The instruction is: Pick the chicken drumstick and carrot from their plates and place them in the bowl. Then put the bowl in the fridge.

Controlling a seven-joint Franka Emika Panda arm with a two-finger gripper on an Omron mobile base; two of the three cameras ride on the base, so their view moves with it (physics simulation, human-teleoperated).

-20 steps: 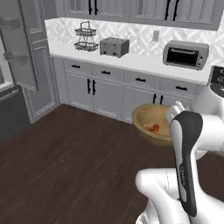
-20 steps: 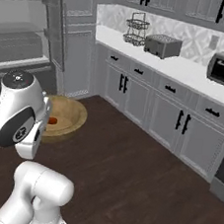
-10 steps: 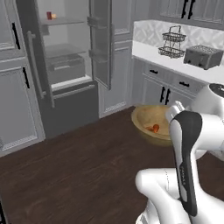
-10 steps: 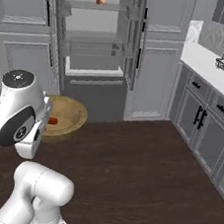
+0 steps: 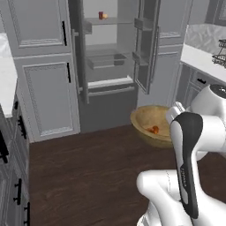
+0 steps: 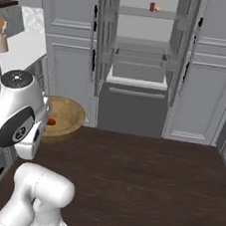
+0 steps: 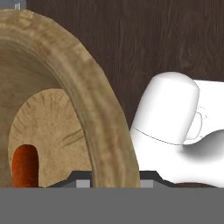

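Carrying the bowl (image 5: 152,125) by its rim, the gripper (image 7: 114,177) was clamped on the wooden wall, with the carrot (image 7: 25,165) lying inside. Ahead, the fridge (image 6: 136,62) stood open. Keeping the bowl level and lined up with a free shelf looked wisest.

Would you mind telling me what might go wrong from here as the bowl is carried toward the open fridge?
1. The bowl seems held by its rim alone, with the jaws at one edge in the hand view. It may tilt or slip.
2. Orange food lies loose inside. A tilt could spill it onto the dark floor.
3. The fridge has open doors on both sides and narrow shelves. The wide bowl could knock one.
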